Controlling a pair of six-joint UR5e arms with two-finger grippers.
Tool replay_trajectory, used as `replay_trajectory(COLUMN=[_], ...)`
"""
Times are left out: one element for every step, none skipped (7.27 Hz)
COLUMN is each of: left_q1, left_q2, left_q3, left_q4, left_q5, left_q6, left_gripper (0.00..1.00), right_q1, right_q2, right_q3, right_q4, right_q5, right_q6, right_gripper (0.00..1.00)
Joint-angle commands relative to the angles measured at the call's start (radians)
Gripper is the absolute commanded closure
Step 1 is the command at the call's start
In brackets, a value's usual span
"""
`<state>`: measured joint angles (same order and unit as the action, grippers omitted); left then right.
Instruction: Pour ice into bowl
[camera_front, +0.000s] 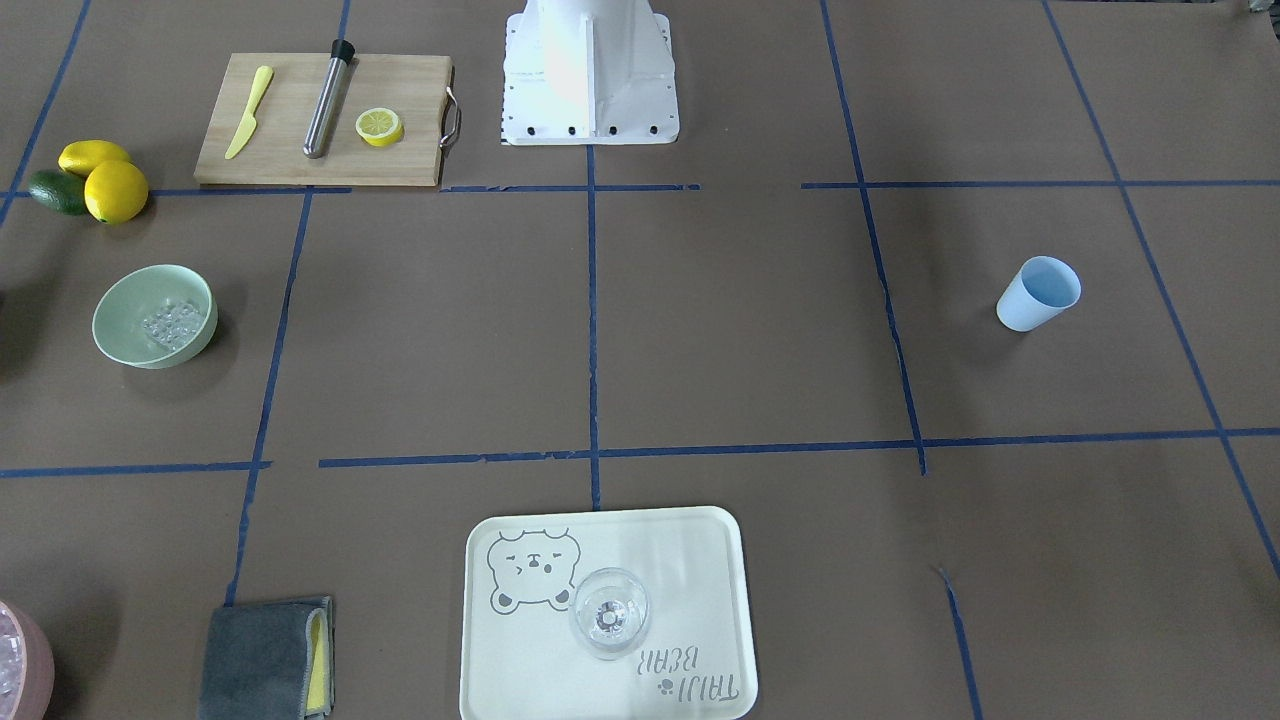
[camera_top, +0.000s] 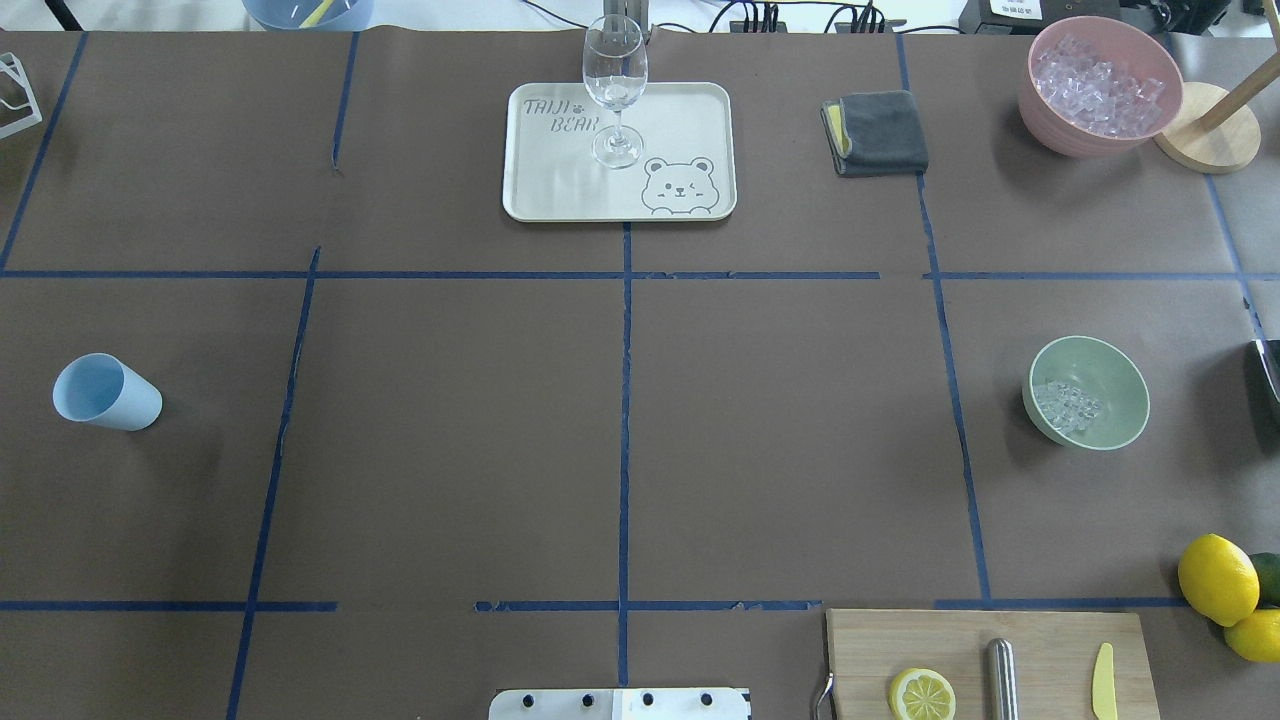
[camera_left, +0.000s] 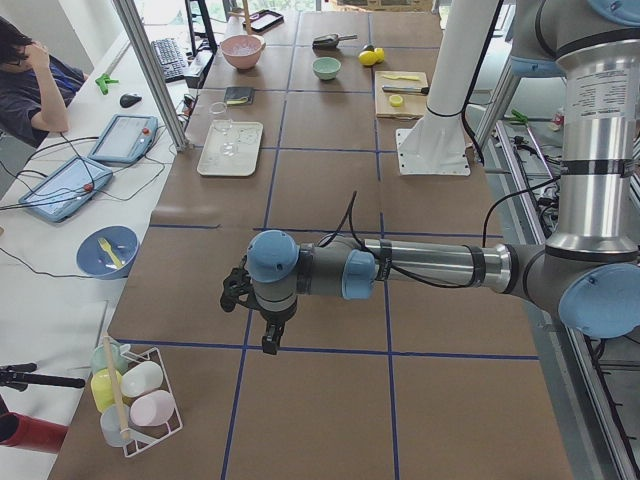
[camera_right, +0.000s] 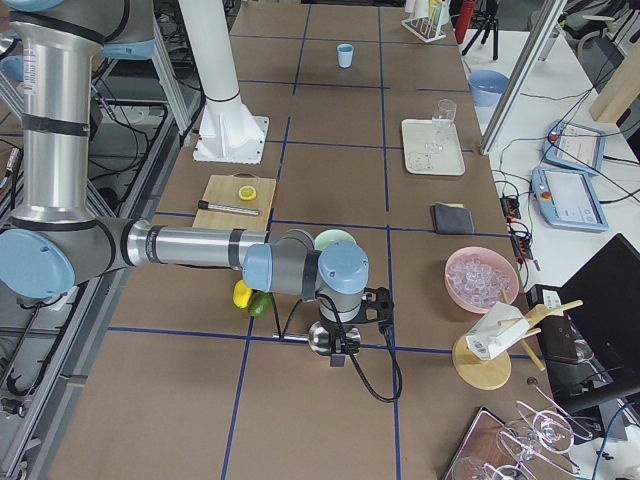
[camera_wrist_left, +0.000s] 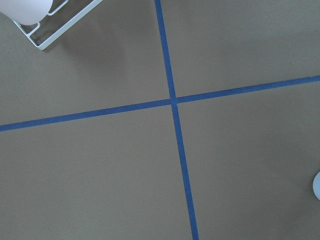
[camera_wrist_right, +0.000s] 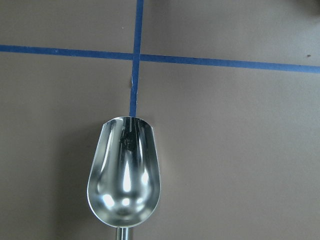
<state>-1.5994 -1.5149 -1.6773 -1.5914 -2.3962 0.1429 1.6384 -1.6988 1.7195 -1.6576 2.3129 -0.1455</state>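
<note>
fingers of the left gripper and right gripper were wide apart. ice already lay in the mint-green bowl, and the steel scoop was empty, so pouring looked done.

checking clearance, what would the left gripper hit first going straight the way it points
The left gripper points straight down, so it would likely meet the table first, near a tape crossing. Nothing shows in between, though depth is unclear.
</note>
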Motion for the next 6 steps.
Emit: replay_trajectory(left_q1=[0.016,0.016,0.016,0.016,0.016,0.016], left_q2=[0.005,0.005,0.005,0.005,0.005,0.005], left_q3=[-0.001,0.001,-0.001,-0.001,-0.002,-0.002], left_q4=[0.002,-0.002,-0.002,-0.002,-0.002,-0.004], left_q5=[-0.004,-0.003,-0.004,-0.004,-0.004,-0.004], left_q6=[0.001,0.001,0.001,0.001,0.001,0.001], left_gripper=[0.0,0.0,0.0,0.0,0.0,0.0], right_q1=[0.0,0.0,-0.002,-0.002,-0.003,-0.003], right_q2=[-0.01,-0.01,-0.01,-0.01,-0.013,-0.012], right_q3=[0.019,0.019,0.02,0.019,0.017,0.017], right_q4=[-0.01,-0.01,-0.01,0.002,0.01,0.01], right_q5=[0.0,0.0,0.002,0.002,0.0,0.002], right_q6=[0.003,0.004,0.0,0.003,-0.002,-0.002], right_gripper=[0.0,0.0,0.0,0.0,0.0,0.0])
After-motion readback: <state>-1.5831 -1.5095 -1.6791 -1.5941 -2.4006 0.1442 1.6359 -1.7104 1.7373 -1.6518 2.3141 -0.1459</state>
